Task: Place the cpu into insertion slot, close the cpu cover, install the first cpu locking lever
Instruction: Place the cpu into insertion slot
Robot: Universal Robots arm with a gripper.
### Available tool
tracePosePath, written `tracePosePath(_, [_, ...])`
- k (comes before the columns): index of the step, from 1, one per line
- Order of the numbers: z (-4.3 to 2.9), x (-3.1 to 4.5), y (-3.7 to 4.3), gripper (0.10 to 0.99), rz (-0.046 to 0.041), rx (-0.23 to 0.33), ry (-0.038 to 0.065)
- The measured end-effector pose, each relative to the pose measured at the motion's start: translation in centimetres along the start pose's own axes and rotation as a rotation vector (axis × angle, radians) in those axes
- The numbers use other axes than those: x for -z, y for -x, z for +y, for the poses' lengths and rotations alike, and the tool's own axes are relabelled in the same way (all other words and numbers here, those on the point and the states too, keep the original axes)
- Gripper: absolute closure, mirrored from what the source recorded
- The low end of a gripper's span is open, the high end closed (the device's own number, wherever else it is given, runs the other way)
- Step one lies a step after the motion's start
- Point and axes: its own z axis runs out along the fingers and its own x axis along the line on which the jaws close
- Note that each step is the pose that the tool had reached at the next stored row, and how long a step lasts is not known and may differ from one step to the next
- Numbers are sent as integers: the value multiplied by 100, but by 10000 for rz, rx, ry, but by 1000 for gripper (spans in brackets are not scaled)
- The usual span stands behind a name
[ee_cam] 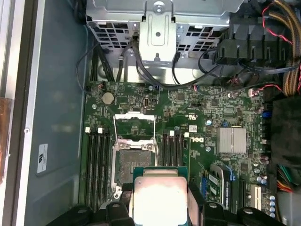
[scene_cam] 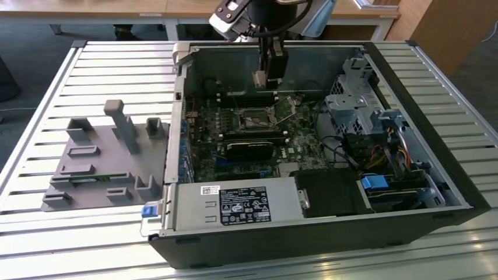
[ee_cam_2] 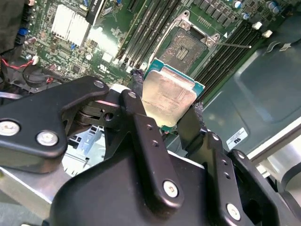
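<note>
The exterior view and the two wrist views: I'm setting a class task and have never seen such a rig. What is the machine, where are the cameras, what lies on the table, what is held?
The machine is one robot arm; its grasping part is the end effector. The exterior view comes from a camera off the arm, looking down on everything. Both wrist views come from cameras riding on the arm near the end effector. On the slatted metal table lies an open computer case with its green motherboard exposed; at the exterior view's left sits a grey holder block. The end effector is shut on the cpu, a flat silvery chip, held above the board. The insertion slot has no chip in it yet.
</note>
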Motion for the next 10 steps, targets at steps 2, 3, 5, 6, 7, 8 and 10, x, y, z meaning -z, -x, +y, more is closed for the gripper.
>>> tracePosePath(2, [-3,-36,-4,549,0,0,-1])
tracePosePath(3, [-4,-52,-5,549,0,1,0])
tracePosePath(5, [-6,-77,-5,549,-1,0,-1])
tracePosePath(6, [-7,-85,-5,549,-1,0,0])
tracePosePath(7, [-7,-90,-6,549,-2,0,-1])
tracePosePath(8, [-8,-95,-5,549,-1,0,-1])
tracePosePath(10, [-9,-106,-5,549,-1,0,0])
